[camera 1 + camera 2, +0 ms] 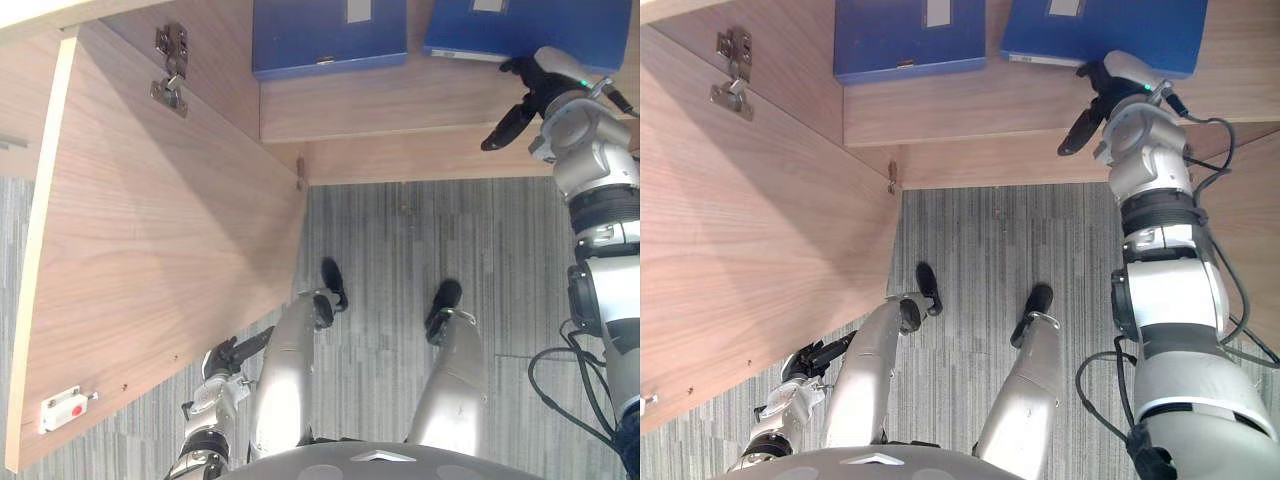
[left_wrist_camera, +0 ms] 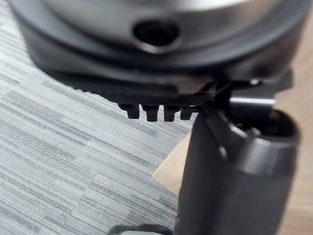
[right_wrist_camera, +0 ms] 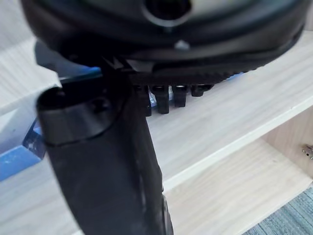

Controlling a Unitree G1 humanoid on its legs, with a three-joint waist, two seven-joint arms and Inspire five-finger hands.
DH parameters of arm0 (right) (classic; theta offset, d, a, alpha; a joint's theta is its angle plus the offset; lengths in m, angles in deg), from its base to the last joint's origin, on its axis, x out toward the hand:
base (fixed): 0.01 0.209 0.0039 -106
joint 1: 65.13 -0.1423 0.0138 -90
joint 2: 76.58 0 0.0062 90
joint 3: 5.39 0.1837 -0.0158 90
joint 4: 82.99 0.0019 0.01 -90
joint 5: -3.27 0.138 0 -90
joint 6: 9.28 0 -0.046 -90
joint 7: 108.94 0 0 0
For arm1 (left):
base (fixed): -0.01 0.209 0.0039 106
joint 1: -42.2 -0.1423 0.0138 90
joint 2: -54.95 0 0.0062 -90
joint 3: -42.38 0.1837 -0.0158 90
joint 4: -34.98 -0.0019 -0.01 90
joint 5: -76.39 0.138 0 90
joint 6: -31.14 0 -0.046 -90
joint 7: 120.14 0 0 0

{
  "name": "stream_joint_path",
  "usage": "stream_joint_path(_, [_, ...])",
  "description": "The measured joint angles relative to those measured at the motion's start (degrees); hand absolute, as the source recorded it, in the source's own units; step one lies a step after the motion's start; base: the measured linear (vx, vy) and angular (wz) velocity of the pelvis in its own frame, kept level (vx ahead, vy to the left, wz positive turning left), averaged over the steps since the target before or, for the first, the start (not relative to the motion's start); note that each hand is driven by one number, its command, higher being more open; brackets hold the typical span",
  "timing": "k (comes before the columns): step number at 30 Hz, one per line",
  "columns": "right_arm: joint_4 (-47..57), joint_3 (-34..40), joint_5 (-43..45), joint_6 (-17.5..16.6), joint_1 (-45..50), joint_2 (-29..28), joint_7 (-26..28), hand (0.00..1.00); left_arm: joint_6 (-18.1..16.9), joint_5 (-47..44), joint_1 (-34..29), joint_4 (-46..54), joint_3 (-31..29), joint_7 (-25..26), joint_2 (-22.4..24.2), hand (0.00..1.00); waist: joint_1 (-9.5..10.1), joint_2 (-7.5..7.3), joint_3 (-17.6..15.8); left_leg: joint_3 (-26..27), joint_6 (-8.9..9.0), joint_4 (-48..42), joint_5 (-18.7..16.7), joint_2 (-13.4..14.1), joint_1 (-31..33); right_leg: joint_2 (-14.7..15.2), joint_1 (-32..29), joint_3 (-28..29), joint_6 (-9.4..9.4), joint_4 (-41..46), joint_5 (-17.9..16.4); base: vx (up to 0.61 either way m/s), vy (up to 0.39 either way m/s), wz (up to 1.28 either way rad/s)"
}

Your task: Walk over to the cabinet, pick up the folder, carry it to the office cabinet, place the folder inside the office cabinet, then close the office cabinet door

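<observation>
Fingers (image 3: 163, 102) on the right hand (image 1: 532, 85) look loose and straight-ish, not wrapped around anything, with the big dark thumb (image 3: 107, 161) sticking out over the pale wooden shelf board (image 1: 400, 105). So that hand is holding nothing. It's up at the near edge of the flat blue folder with the white spine label (image 1: 530, 25), which is lying flat on the shelf inside the light wood cabinet. The hand sits right at the folder's edge, but honestly I can't tell if it's touching or just beside it. In the right wrist view you can see bits of blue poking out on both sides of the hand. A second blue folder of the same kind (image 1: 325, 35) is lying on the same shelf to the left, a small gap apart from the first one. The wood-grain cabinet door (image 1: 150, 250) is swung wide open on the left, showing its metal hinge (image 1: 170, 70) up top and a small white catch with a red dot (image 1: 65, 407) near its outer corner. The left hand (image 1: 225, 358) hangs low by the door's lower edge over the grey striped carpet (image 1: 400, 250), its fingers (image 2: 149, 112) relaxed and gripping nothing.
</observation>
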State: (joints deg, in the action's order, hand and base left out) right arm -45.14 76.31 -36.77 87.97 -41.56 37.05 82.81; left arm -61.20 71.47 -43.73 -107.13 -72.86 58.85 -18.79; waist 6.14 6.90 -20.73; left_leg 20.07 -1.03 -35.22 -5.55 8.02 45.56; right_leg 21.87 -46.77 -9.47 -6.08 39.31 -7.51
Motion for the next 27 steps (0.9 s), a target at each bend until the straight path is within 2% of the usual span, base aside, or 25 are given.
stream_joint_path(5, [-0.78, 0.35, 0.53, -0.13, -1.48, 0.00, -1.11, 1.00, 0.42, 0.02, -0.11, 0.25, -0.26, 0.42, -0.25, 1.00, -0.36, 0.00, 0.00, 0.06, 0.19, 0.65, 0.07, 0.76, -0.61, -0.78, 0.72, -0.35, -0.07, -1.03, 0.11, 0.00, -0.017, -0.06])
stream_joint_path(12, [-2.12, 0.49, 0.86, -0.02, -4.68, -0.49, -1.16, 1.00, 2.58, 0.28, -1.69, -0.08, -0.36, 0.45, -0.25, 1.00, -0.23, -0.07, 0.03, 0.99, 0.62, 5.91, 1.72, 0.81, -7.11, -2.30, 7.03, -1.37, -0.50, -6.62, 1.74, 0.07, -0.022, -0.08])
stream_joint_path(17, [-2.10, -3.74, 3.64, -0.29, -4.95, -4.98, -1.04, 1.00, 3.06, 0.85, -4.12, -0.28, -1.23, 0.63, -0.24, 1.00, -0.97, -0.38, 0.17, 2.12, 1.45, 10.43, 2.94, 1.05, -12.77, -3.92, 11.72, -1.38, -0.26, -10.21, 2.67, 0.09, -0.040, -0.15])
stream_joint_path(20, [-2.03, -5.43, 5.56, -0.47, -2.57, -7.00, -0.97, 1.00, 3.99, 1.02, -4.84, -0.51, -1.49, 0.76, -0.24, 1.00, -1.08, -0.64, 0.29, 2.23, 2.14, 12.98, 3.78, 1.18, -16.32, -4.60, 15.13, -2.16, -0.15, -11.94, 2.75, 0.08, -0.058, -0.02])
stream_joint_path(23, [-2.03, -5.96, 7.31, -0.91, 2.31, -9.27, -0.77, 1.00, 3.99, 1.03, -6.34, -1.01, -1.57, 0.94, -0.62, 1.00, -1.17, -1.99, 1.07, 2.21, 3.00, 17.28, 5.57, 0.76, -20.80, -5.47, 19.12, -3.17, 0.24, -14.59, 3.01, 0.07, -0.055, 0.00])
stream_joint_path(27, [-3.04, -5.84, 9.02, -1.73, 9.19, -10.12, 0.23, 1.00, 4.00, 1.24, -8.13, -1.83, -0.99, 0.95, -0.84, 1.00, -0.89, -2.79, 2.45, 1.43, 3.83, 21.90, 7.43, 0.25, -25.98, -5.98, 24.27, -5.06, 0.50, -16.77, 2.88, 0.07, -0.042, 0.11])
